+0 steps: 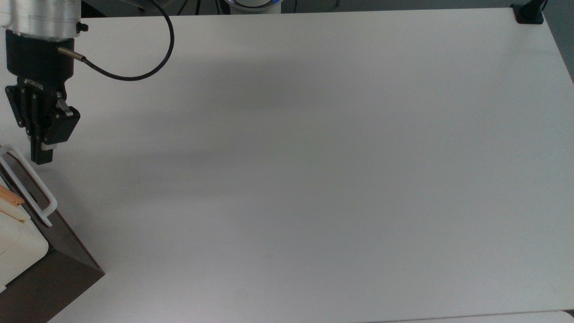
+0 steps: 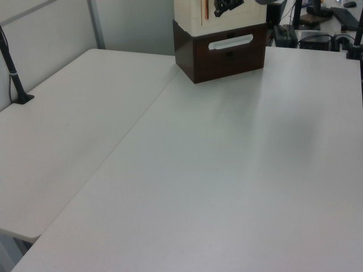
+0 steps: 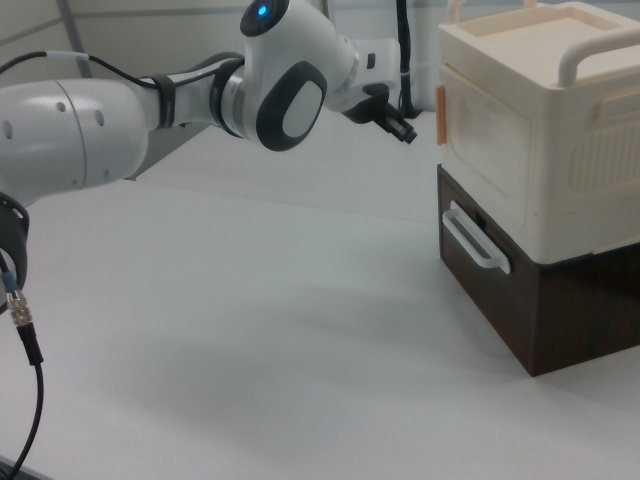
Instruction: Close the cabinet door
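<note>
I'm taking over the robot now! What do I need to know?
Claw: holding nothing, just off the cabinet door's orange-slotted edge; whether it is open or shut cannot be told.
Cabinet door: cream panel on the cream cabinet, which sits on the brown drawer unit. It looks swung almost flat against the front.
Done: most of the closing.
Left: check it is fully shut, perhaps one last gentle push.

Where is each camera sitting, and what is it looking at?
Top view: overhead, looking down on the white table; tool and wrist show.
Left view: beyond the table's far end, facing the cabinet; tool shows.
Right view: low beside the table, facing the cabinet door; arm shows.
All three share the tool and cabinet.
</note>
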